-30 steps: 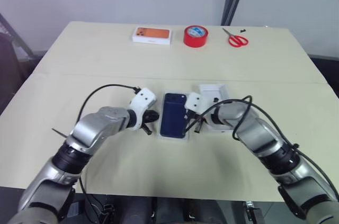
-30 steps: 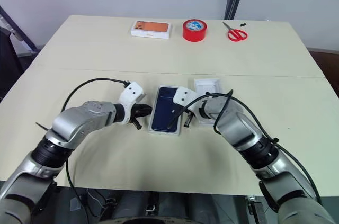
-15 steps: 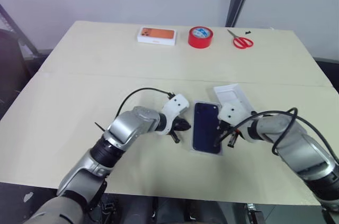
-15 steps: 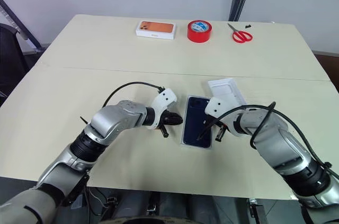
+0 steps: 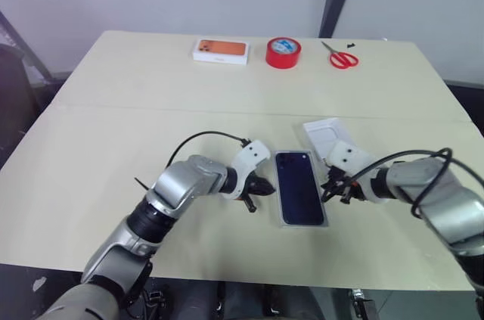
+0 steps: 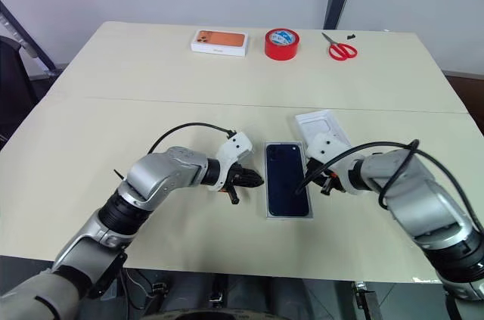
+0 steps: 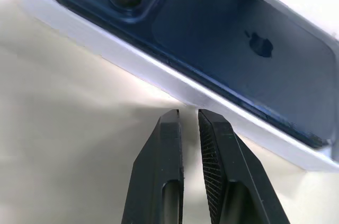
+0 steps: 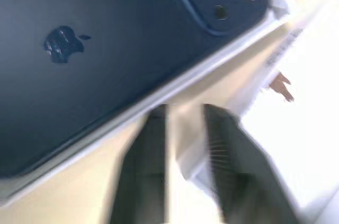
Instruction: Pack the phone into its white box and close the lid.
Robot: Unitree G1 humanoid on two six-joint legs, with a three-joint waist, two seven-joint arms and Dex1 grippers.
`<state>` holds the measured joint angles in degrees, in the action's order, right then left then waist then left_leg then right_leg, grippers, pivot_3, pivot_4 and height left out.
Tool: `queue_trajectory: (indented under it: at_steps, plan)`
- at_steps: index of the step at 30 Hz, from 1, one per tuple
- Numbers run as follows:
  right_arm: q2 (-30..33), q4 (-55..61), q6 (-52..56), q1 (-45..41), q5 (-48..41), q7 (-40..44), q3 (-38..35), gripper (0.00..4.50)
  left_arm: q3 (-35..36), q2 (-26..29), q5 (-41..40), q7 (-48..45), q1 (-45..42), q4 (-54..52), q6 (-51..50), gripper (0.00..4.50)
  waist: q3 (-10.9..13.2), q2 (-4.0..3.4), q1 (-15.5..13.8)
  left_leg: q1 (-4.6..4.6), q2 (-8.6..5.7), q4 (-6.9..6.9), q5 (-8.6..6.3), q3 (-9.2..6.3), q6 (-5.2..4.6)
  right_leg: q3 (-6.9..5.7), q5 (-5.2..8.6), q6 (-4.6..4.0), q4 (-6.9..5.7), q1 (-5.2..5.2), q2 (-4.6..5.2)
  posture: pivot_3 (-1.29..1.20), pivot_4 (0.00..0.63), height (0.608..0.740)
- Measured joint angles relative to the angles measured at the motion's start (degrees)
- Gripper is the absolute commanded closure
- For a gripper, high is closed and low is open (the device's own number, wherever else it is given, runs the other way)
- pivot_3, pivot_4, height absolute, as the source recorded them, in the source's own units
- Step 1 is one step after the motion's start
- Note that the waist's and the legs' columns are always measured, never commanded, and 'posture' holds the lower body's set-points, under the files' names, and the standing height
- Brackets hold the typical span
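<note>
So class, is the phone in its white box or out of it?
In: the phone lies back-up inside the white box, whose rim frames it.

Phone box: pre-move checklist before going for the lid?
1. Phone seated in the white box, back up: ok.
2. Left gripper holds nothing, fingers nearly shut beside the box's edge: ok.
3. Right gripper off the phone, fingers parted, nothing between them: ok.
4. Lid on the table just beyond the right gripper, open side up: ok.
5. Lid on box: not ok, not yet placed.
6. Lid free of the box's corner: cannot tell.
</note>
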<state>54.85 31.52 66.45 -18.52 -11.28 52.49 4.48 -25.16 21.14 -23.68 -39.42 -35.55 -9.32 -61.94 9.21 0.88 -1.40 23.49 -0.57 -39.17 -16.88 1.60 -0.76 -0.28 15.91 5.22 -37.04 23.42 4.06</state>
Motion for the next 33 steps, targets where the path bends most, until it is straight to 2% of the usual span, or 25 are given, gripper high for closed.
queue_trajectory:
  at_steps: [1,4,8,13,20,21,22,25,26,27,33]
  plan:
    - [0.0,0.1,1.2,-0.2,-1.1,0.3,-1.4,1.35,0.7,1.0,-0.1,-0.4,0.6,-0.5,0.3,3.91,0.0,0.00,0.3,0.00,0.01,0.01,0.00,0.00,0.00,0.00,0.00,0.00,0.00,0.00,0.00,0.00,0.150,0.725]
    - [-0.4,0.2,6.9,-1.7,-4.8,-0.2,-5.6,1.35,4.6,4.5,-0.6,-2.7,3.7,-1.8,4.7,3.91,0.0,-0.02,1.1,0.00,0.05,0.03,0.01,-0.01,0.04,0.00,0.00,0.00,-0.02,0.04,0.02,0.00,0.150,0.725]
    - [-7.8,-2.9,16.7,-7.5,-7.0,-5.6,-7.5,1.35,9.1,8.6,-1.8,-9.4,8.3,-5.7,15.3,3.91,0.0,-0.05,1.8,-0.01,0.09,0.13,0.06,-0.01,0.15,0.00,0.01,-0.02,-0.02,0.08,0.06,0.00,0.150,0.725]
    - [-13.4,-9.1,23.1,-10.9,-7.0,-12.1,-8.4,1.35,12.3,10.9,-2.3,-16.4,13.4,-7.7,26.7,3.91,0.0,-0.09,1.9,0.02,0.05,0.16,0.05,0.01,0.16,0.00,0.01,-0.03,0.00,0.12,0.12,0.00,0.150,0.725]
    - [-13.5,-10.9,23.7,-10.8,-7.4,-16.8,-7.2,1.35,13.2,12.8,-3.2,-19.8,15.4,-8.9,30.0,3.91,0.0,-0.16,2.1,0.03,0.05,0.18,0.04,0.02,0.14,0.00,0.00,-0.02,-0.03,0.15,0.12,0.00,0.150,0.725]
    - [-13.5,-11.0,23.7,-10.6,-7.6,-17.1,-7.0,1.89,13.2,12.8,-3.2,-19.8,15.5,-8.9,30.1,3.91,0.0,-0.16,2.1,0.03,0.05,0.18,0.04,0.02,0.13,0.00,0.00,-0.02,-0.03,0.15,0.12,0.00,0.150,0.725]
    - [-13.4,-11.0,23.5,-10.4,-7.7,-17.4,-6.6,2.19,13.2,12.8,-3.2,-19.8,15.6,-8.9,30.1,3.91,0.0,-0.17,2.1,0.03,0.05,0.18,0.04,0.02,0.13,0.00,0.00,-0.02,-0.03,0.15,0.12,0.00,0.150,0.725]
    - [-13.3,-11.0,22.8,-9.8,-8.1,-18.3,-5.3,3.79,13.2,12.8,-3.1,-19.6,15.8,-8.9,30.2,3.91,0.0,-0.17,2.1,0.03,0.05,0.18,0.03,0.03,0.12,0.00,0.00,-0.02,-0.03,0.15,0.11,0.00,0.150,0.725]
    - [-13.3,-10.9,22.6,-9.5,-8.2,-18.5,-4.8,4.21,13.2,12.8,-3.1,-19.5,15.9,-8.9,30.2,3.91,0.0,-0.17,2.1,0.03,0.05,0.18,0.03,0.02,0.12,0.00,0.00,-0.02,-0.03,0.15,0.11,0.00,0.150,0.725]
    - [-13.4,-10.8,22.6,-9.3,-8.4,-18.9,-4.6,4.45,13.2,12.7,-3.1,-19.3,16.3,-8.9,30.2,3.91,0.0,-0.17,2.1,0.03,0.05,0.18,0.03,0.03,0.11,0.00,0.00,-0.02,-0.03,0.15,0.11,0.00,0.150,0.725]
    - [-14.1,-10.5,22.1,-9.3,-8.9,-20.9,-4.2,4.45,13.2,11.9,-3.0,-17.6,16.9,-8.9,30.2,3.91,0.0,-0.18,2.1,0.03,0.05,0.18,0.03,0.03,0.11,0.00,0.00,-0.01,-0.04,0.14,0.10,0.00,0.150,0.725]
